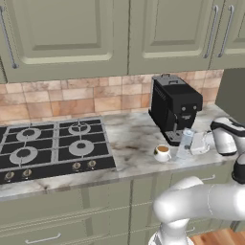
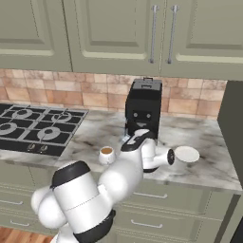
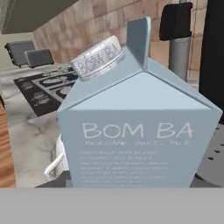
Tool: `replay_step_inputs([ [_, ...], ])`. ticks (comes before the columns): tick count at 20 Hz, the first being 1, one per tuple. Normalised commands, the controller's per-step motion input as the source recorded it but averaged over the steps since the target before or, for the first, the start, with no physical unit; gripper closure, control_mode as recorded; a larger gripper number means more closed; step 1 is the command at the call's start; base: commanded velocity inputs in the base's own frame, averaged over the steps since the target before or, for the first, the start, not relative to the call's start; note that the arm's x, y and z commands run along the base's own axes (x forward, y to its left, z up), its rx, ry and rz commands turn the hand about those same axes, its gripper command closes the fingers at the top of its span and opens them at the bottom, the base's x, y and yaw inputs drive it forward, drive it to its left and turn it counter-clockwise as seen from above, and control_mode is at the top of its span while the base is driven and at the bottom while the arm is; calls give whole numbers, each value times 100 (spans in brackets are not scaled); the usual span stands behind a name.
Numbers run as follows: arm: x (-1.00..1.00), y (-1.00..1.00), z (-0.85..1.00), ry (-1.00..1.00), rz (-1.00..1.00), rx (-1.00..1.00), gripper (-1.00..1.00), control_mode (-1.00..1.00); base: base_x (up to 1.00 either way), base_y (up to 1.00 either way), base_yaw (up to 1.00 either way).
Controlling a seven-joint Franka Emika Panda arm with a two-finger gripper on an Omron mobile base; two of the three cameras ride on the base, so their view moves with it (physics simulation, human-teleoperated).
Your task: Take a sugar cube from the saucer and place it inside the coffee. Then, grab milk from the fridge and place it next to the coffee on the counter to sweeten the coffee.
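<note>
The milk (image 1: pixel 183 142), a pale grey-blue carton, stands upright on the counter (image 1: pixel 131 139) just right of the coffee (image 1: pixel 162 152), a small white cup of brown liquid. My gripper (image 1: pixel 190 143) reaches in from the right and is shut on the milk. In the hand view the milk (image 3: pixel 135 131) sits close up between the jaws, with the cup's white handle (image 3: pixel 57 159) behind it on the left. The saucer (image 2: pixel 186 154) lies on the counter right of my arm, and the coffee (image 2: pixel 107 154) is to its left. The sugar cube and the fridge are out of view.
A black coffee machine (image 1: pixel 174 107) stands right behind the cup and carton. The black gas hob (image 1: pixel 50 146) takes up the counter's left part. Olive-green wall cabinets (image 1: pixel 119 33) hang above, and a dark panel (image 1: pixel 232 93) closes the counter's right end.
</note>
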Motion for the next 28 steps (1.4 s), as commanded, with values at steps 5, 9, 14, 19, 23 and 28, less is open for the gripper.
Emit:
replay_step_inputs([
  [5,32,0,-20,0,-5,0,100,-100,0,0,0],
  [9,29,0,-44,0,-4,0,100,-100,0,0,0],
  [14,25,0,-36,0,-4,0,100,-100,0,0,0],
  [19,15,0,-27,0,-3,0,-100,-100,0,0,0],
  [23,-3,4,-21,-2,0,-1,-100,-100,0,0,0],
  [28,-32,7,-28,-14,0,-12,-100,-100,0,0,0],
])
